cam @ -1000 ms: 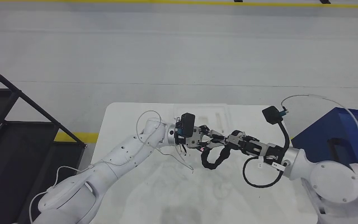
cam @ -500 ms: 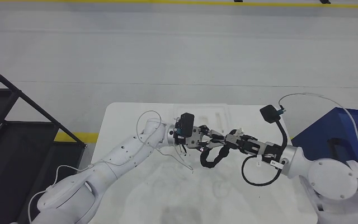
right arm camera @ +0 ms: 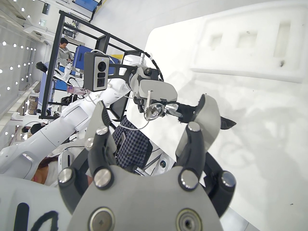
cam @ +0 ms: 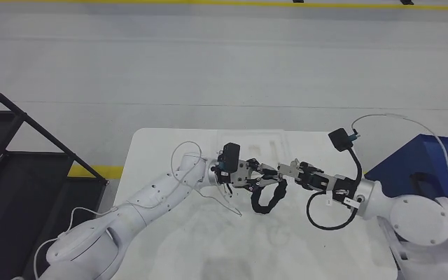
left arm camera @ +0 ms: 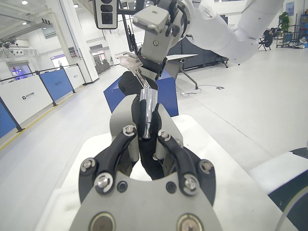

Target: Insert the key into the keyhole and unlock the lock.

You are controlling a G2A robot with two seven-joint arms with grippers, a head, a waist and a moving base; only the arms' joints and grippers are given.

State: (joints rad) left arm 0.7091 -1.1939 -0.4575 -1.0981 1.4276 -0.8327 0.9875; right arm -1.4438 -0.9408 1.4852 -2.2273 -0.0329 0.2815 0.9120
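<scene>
Workshop hall. A pale grey floor (cam: 224, 63) stretches beyond the white table (cam: 210, 245), with a yellow marking (cam: 91, 170) on the floor beside one edge of it. A black frame rack (cam: 28, 210) stands at that side of the table and a blue panel (cam: 413, 164) at the opposite side. Blue-and-white barriers (left arm camera: 57, 80) line an aisle beneath a white column (left arm camera: 67, 25) and round ceiling lamps (left arm camera: 24, 2).

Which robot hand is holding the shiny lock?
The left gripper: its fingers are shut on the lock, with the key stuck in it. The right gripper has open fingers and holds nothing.
</scene>
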